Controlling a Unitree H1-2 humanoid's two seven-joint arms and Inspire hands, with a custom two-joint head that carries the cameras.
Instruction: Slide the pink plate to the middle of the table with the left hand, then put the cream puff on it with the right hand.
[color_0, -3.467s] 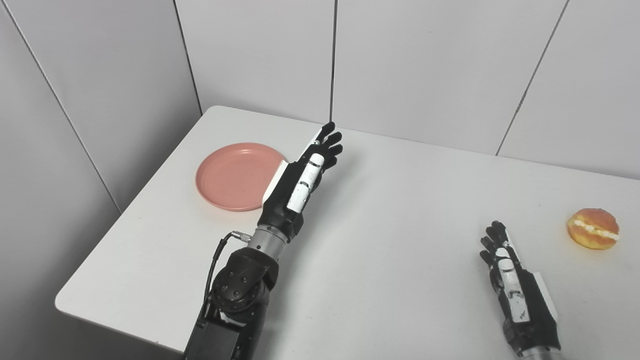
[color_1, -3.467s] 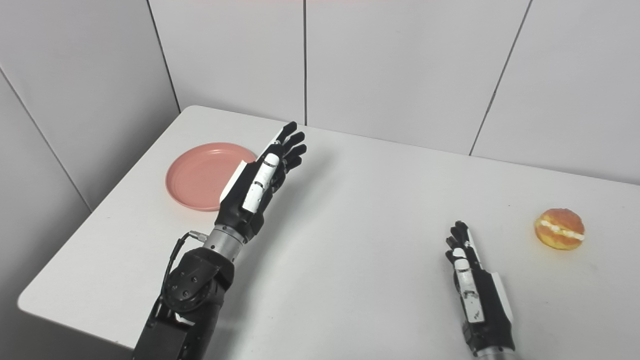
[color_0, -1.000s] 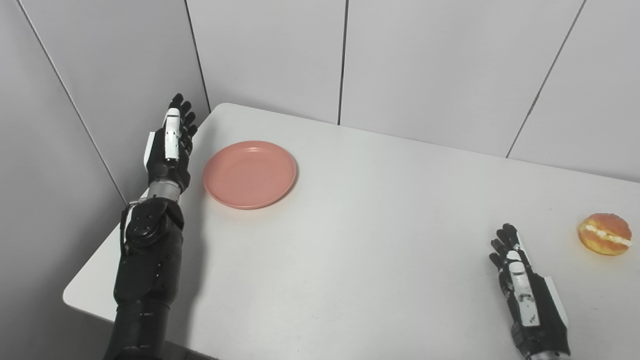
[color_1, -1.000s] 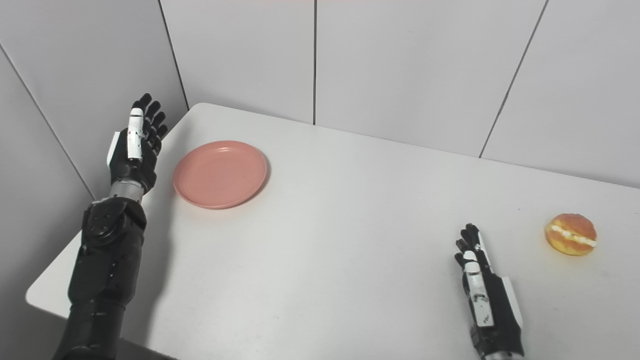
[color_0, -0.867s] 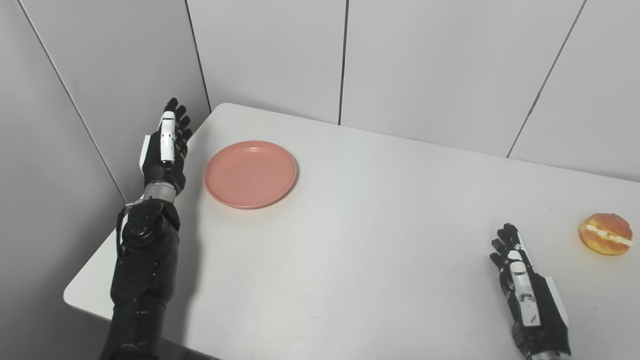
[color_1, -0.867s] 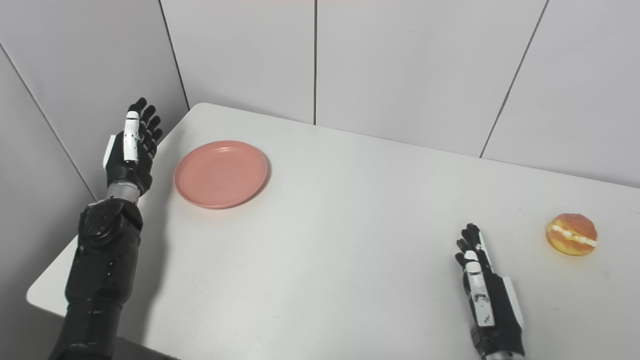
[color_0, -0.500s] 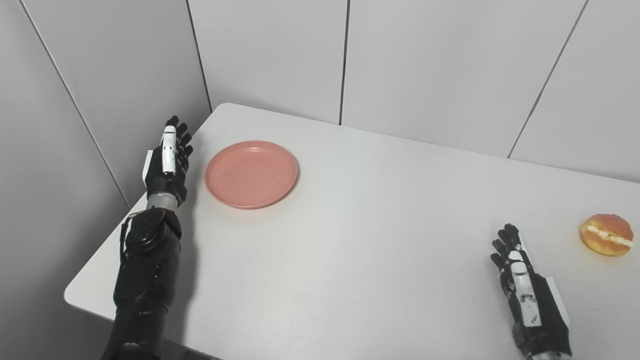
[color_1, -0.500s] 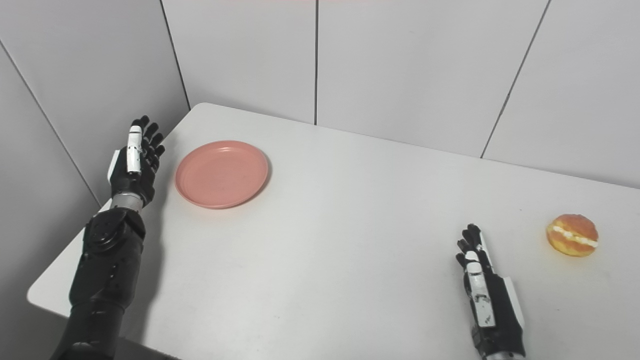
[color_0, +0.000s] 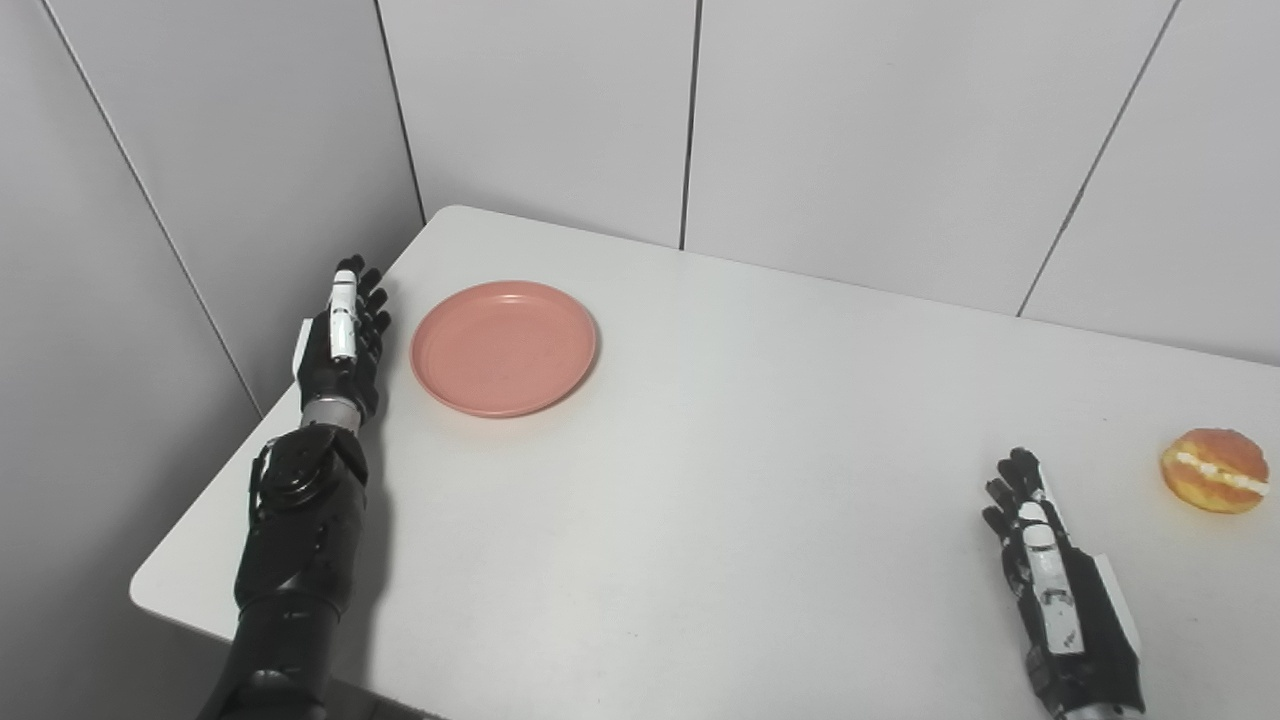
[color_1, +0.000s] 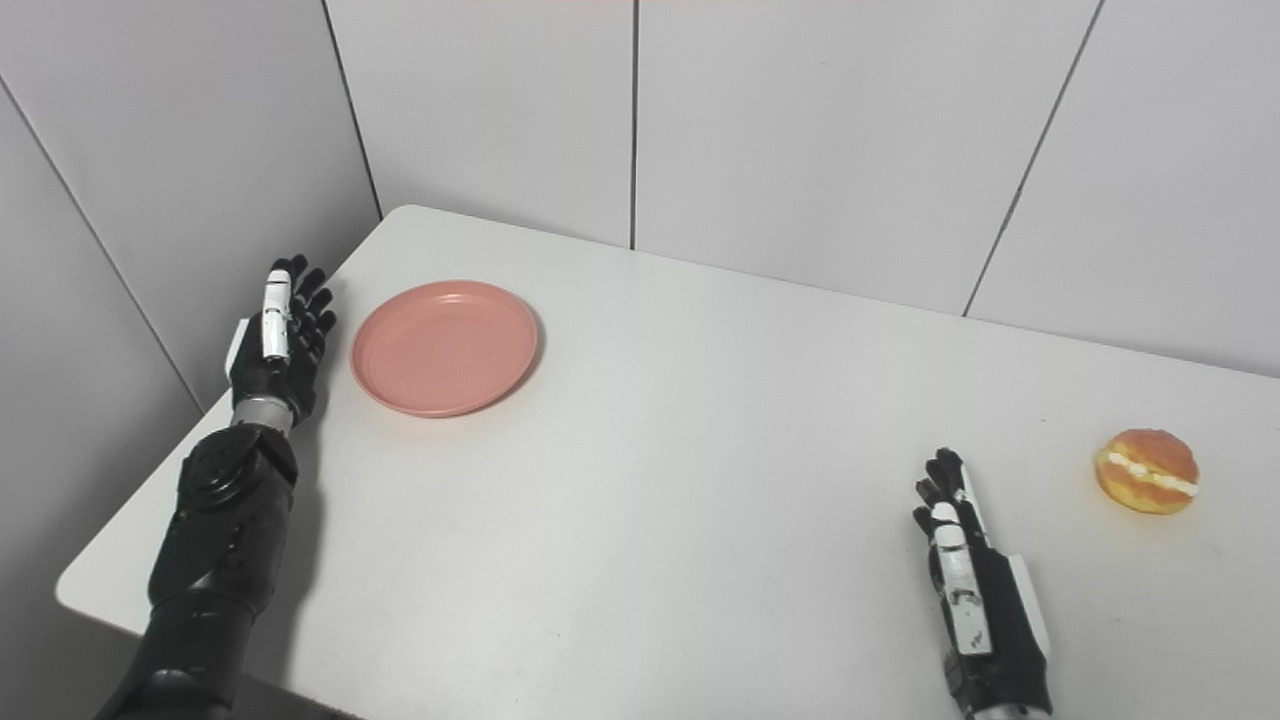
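At the near right of the white bench (color_0: 720, 480), the right hand (color_0: 1060, 590) is seen resting with its fingers extended and apart, nothing held. Just beyond it, toward the right edge, the cream puff (color_0: 1213, 470) lies on the bench, apart from that hand. Farther back on the left, the left hand (color_0: 338, 340) is held edge-on at the bench's left edge, fingers straight and spread, empty, just beside the pink plate (color_0: 503, 347), no contact being visible.
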